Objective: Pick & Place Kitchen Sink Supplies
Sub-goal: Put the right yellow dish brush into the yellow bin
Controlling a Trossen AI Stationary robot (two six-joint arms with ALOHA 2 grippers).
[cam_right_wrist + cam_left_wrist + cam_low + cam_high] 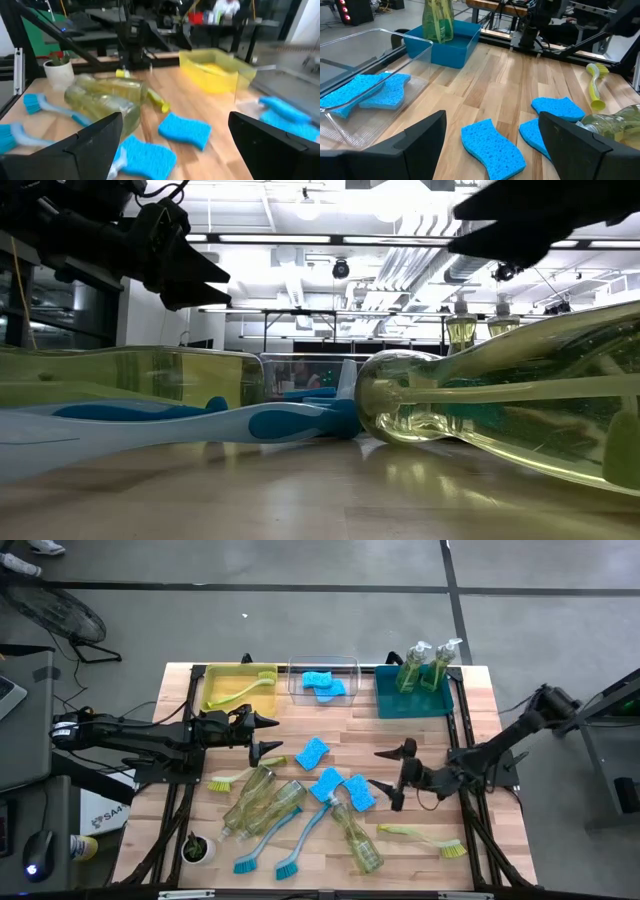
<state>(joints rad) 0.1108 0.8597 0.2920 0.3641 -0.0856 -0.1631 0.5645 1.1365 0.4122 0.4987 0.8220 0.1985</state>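
Both grippers hang open above the table and touch nothing. My left gripper (268, 736) points toward a blue sponge (312, 751), which lies flat between its fingers in the left wrist view (492, 150). My right gripper (390, 772) is right of two more sponges (345, 788). Three soap bottles lie on their sides: two (262, 802) at centre left and one (358, 837) near the front. Two blue brushes (285, 845) and two yellow-green brushes (425, 838) (235, 777) lie on the wood.
At the far edge stand a yellow bin (215, 690) holding a yellow-green brush, a clear bin (352, 668) with two sponges, and a teal bin (410, 708) with two upright soap bottles. A potted plant (197, 848) stands at the near left corner.
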